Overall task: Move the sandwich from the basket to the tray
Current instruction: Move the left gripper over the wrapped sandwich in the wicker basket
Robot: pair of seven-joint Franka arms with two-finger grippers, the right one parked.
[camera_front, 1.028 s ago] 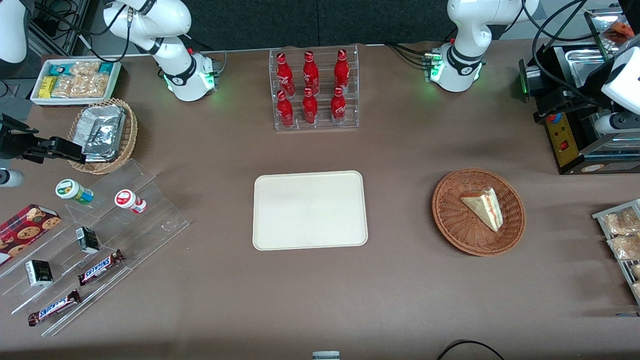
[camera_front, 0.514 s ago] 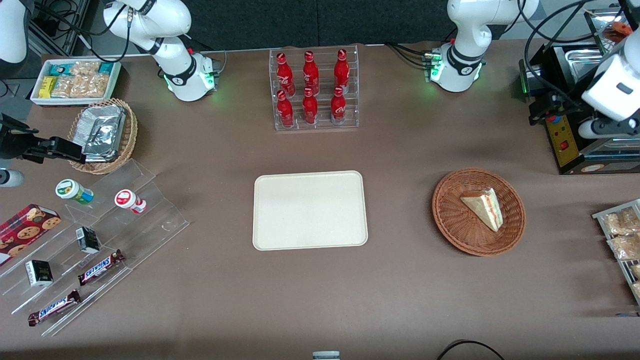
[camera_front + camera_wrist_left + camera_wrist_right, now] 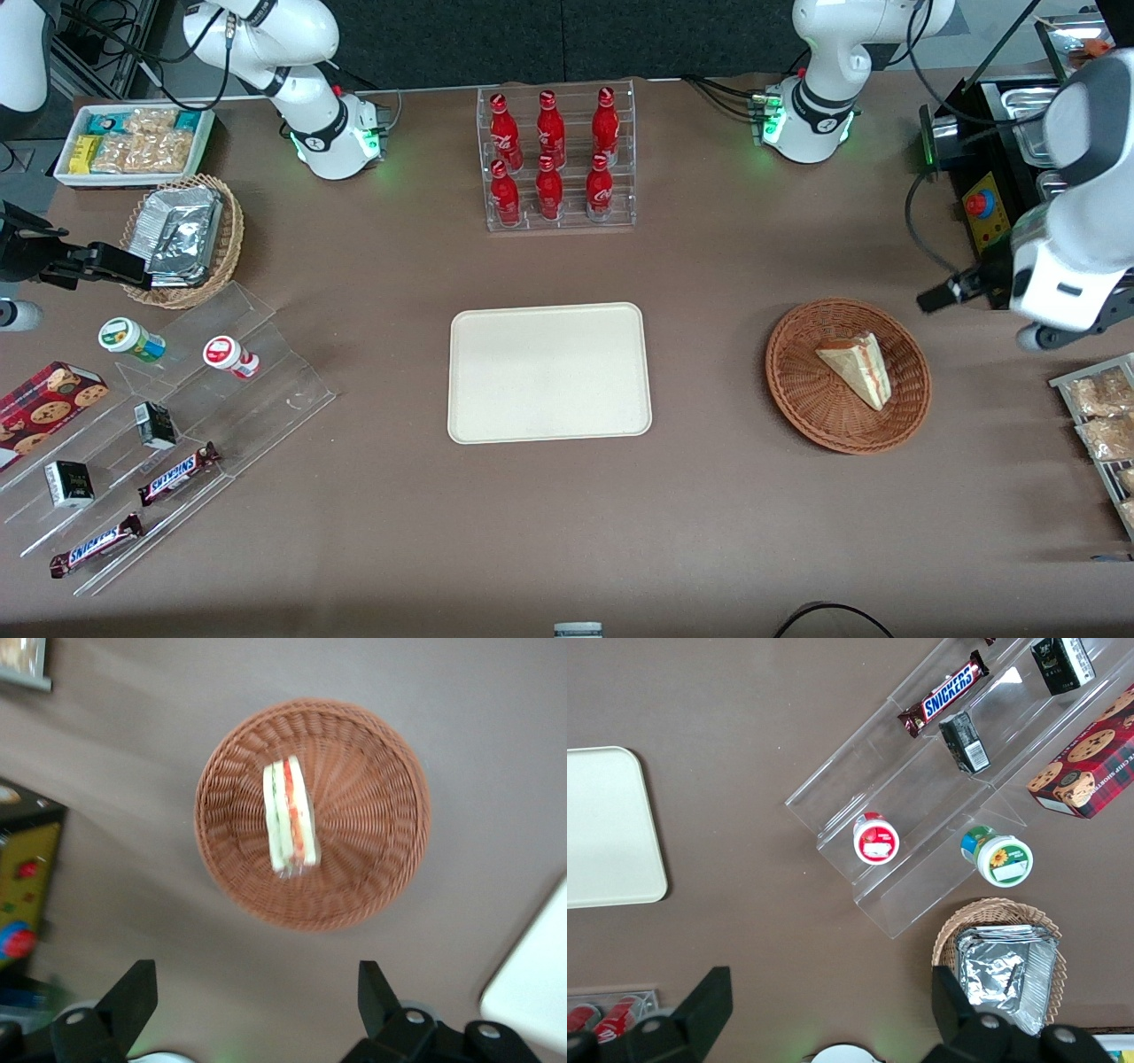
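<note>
The sandwich [image 3: 855, 370] [image 3: 291, 815], a pale bread wedge with red and green filling, lies in the reddish-brown wicker basket [image 3: 797, 390] [image 3: 372, 815]. The cream tray [image 3: 549, 372] [image 3: 532, 992] lies flat at the middle of the table, beside the basket toward the parked arm's end, with nothing on it. My left gripper [image 3: 255, 992] hangs open high above the bare table just outside the basket's rim, holding nothing. Its white wrist [image 3: 1063, 266] hovers beside the basket toward the working arm's end.
A rack of red bottles [image 3: 556, 159] stands farther from the camera than the tray. A black machine [image 3: 997, 230] and a rack of snack packets [image 3: 1099, 425] flank the working arm. Acrylic steps with snacks [image 3: 177, 425] and a foil-packet basket [image 3: 186, 239] sit at the parked arm's end.
My left arm has swung from over the black machine toward the front camera and closer to the basket. The sandwich, basket and tray have not moved.
</note>
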